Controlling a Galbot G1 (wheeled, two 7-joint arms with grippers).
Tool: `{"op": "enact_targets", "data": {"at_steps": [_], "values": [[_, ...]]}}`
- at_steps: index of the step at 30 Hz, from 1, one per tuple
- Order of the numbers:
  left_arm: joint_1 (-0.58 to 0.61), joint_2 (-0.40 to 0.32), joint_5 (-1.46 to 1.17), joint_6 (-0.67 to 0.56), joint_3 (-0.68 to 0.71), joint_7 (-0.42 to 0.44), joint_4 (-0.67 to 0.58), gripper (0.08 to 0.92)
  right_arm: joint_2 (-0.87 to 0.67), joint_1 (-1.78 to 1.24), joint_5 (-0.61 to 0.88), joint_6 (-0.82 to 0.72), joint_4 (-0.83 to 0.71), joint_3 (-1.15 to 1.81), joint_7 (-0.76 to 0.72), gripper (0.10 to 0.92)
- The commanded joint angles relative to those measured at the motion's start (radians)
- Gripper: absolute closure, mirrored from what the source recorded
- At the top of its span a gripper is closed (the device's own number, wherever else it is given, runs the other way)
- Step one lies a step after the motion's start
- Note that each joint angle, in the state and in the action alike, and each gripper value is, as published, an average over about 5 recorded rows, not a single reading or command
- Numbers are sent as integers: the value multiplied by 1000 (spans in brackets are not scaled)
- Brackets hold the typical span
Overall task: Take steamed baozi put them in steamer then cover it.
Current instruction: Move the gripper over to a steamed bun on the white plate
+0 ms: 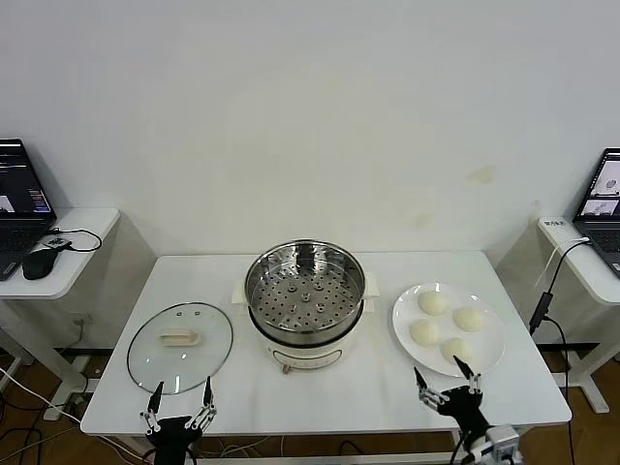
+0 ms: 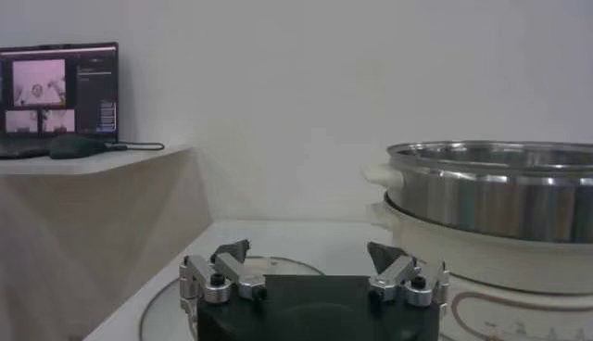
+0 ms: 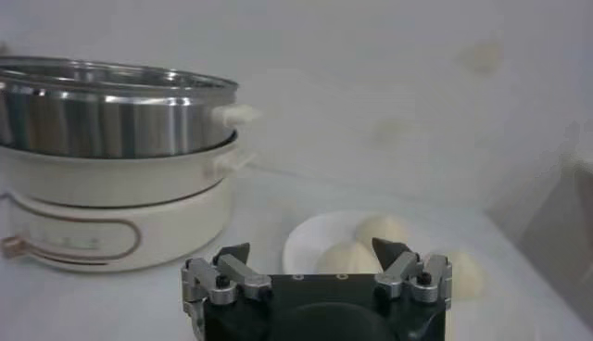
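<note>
The steamer stands at the table's middle, a shiny steel pot with a perforated tray on a cream base; its side shows in both wrist views. Several steamed baozi lie on a white plate to its right, also in the right wrist view as pale baozi. The glass cover with its cream handle lies flat to the steamer's left. My left gripper is open at the front edge just before the cover. My right gripper is open just before the plate.
Side desks flank the white table: the left one holds a laptop and a black mouse, the right one another laptop with a cable hanging down. A plain white wall stands behind.
</note>
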Motion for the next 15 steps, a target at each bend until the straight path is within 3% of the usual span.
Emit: {"op": "enact_targets", "data": {"at_steps": [1,7,15], "values": [[-21,-5,56,23,-32,30,1,177,-161,180,-274,-18,-83,14,-24,203],[-29,-29,99,4,-32,32,19,177,-321,380,-478,-17,-217,-47,-142,203],[-24,-36,146,-10,-43,38,21,177,-491,738,-550,34,-455,-292,-406,203]]}}
